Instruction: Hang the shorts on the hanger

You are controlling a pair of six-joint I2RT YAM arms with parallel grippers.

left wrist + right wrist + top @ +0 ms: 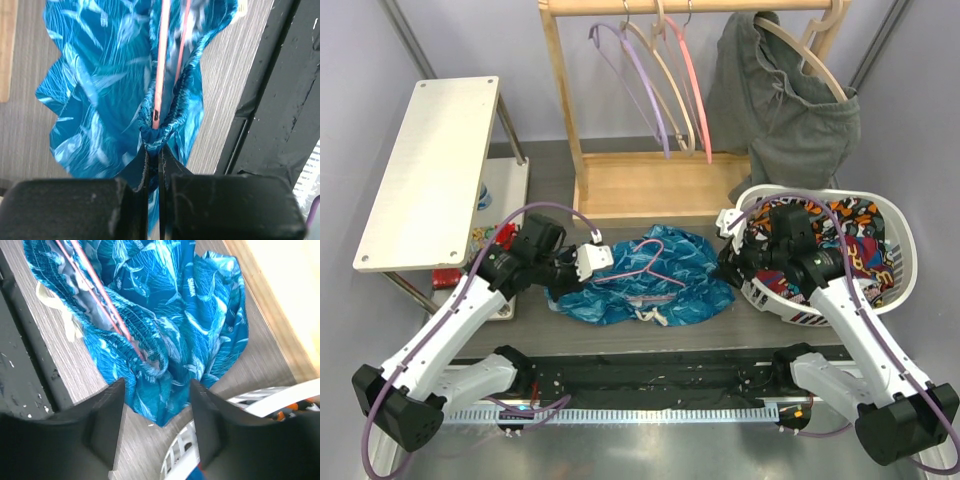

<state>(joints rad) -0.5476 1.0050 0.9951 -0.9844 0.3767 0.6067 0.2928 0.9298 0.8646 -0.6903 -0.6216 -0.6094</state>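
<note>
The blue leaf-print shorts (pixel 665 280) lie crumpled on the table between my arms. The thin pink wire hanger (pixel 642 262) lies on top of them, with part of its wire inside the waistband. My left gripper (pixel 588 268) is shut on the shorts' gathered waistband (pixel 165 125), right beside the hanger's end (pixel 159 75). My right gripper (pixel 723 272) is open and empty at the shorts' right edge (pixel 175 335), its fingertips (pixel 112 405) on either side of a fabric corner. The hanger wire (pixel 100 297) and the white drawstring (pixel 55 307) show in the right wrist view.
A white laundry basket (pixel 905 250) of patterned clothes stands at the right, its rim (pixel 270 402) close by my right gripper. A wooden rack (pixel 650 190) with several hangers and a grey garment (pixel 790 100) stands behind. A white shelf (pixel 430 160) is at the left.
</note>
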